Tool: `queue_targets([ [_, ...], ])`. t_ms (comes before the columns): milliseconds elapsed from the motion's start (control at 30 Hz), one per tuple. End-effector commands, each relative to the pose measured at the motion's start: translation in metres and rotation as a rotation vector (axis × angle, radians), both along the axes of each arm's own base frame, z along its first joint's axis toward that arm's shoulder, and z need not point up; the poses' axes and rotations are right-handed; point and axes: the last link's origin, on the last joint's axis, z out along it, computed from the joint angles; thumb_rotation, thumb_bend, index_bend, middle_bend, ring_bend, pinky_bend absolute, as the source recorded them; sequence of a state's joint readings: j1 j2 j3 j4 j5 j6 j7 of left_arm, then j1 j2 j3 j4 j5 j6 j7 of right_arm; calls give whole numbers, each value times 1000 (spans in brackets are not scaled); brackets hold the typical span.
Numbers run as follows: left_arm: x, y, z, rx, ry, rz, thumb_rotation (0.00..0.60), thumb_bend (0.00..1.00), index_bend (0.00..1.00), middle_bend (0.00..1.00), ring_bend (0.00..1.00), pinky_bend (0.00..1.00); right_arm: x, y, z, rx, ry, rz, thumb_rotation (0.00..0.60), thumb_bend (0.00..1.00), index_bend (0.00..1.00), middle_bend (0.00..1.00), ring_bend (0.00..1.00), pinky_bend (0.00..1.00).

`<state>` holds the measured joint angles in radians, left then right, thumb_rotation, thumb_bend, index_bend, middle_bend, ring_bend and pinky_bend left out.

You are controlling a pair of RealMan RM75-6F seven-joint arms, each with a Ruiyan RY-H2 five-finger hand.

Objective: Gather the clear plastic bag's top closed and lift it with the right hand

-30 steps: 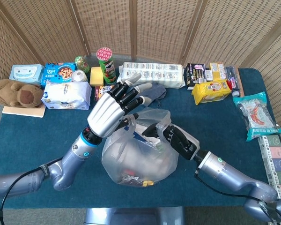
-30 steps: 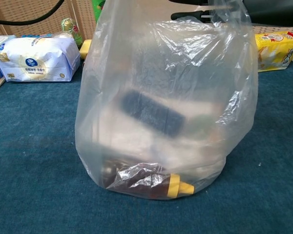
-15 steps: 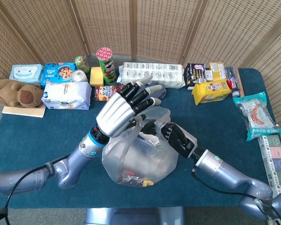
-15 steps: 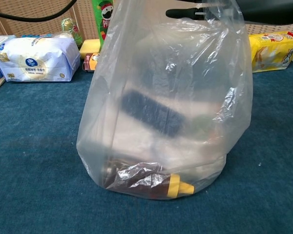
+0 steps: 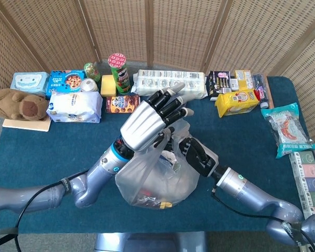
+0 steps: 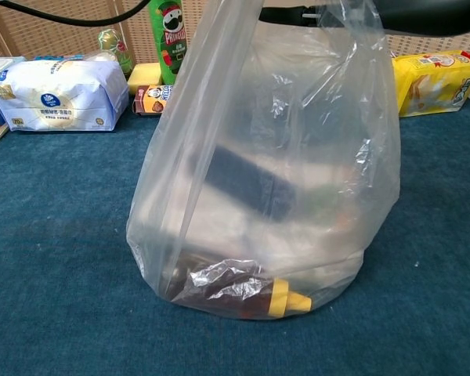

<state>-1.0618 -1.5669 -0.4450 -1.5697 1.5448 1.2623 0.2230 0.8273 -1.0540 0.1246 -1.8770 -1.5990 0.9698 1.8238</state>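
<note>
The clear plastic bag [image 5: 152, 181] stands on the blue table [image 5: 37, 157], holding a yellow-capped bottle [image 6: 280, 299] and a dark flat item [image 6: 247, 182]. My left hand [image 5: 147, 123] hovers over the bag's top from the left. Its fingers are spread toward the back right, and its thumb pinches the left rim, pulling that side taut [image 6: 184, 180]. My right hand [image 5: 193, 153] comes in from the right and grips the gathered plastic at the top. In the chest view it shows only as a dark shape [image 6: 376, 12] at the upper edge.
Behind the bag stand a Pringles can [image 5: 118, 71], a chocolate box [image 5: 122, 103], a white pack [image 5: 74, 106] and a long white package [image 5: 170, 81]. A plush capybara [image 5: 20, 104] sits far left. Yellow packets [image 5: 237, 102] and more snacks [image 5: 286, 126] lie at the right.
My left hand has moved right and toward the back, drawing the bag's left rim toward the right hand. The bag's top has narrowed and its left wall now slants taut.
</note>
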Motion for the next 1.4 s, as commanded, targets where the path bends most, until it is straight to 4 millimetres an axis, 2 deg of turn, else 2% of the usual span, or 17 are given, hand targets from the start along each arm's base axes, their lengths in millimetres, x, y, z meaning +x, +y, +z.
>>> queue_targets([
  [33,1,-1,0,-5,-3,-3,600,101,324,222,80,219,-2,-2,-1,-2,2,-8,147,94,282,285,179,99],
  [500,17,3,-4,6,5,-17,600,99,318,222,80,219,5,1,-1,21,-22,-3,146,95,278,285,179,99],
  [1167,22,4,-12,2,17,-26,600,98,313,221,77,219,18,4,-6,50,-85,-23,147,109,277,293,183,113],
  [1400,25,5,-15,8,21,-31,600,97,313,218,73,219,19,7,-9,61,-92,-25,148,118,277,314,200,161],
])
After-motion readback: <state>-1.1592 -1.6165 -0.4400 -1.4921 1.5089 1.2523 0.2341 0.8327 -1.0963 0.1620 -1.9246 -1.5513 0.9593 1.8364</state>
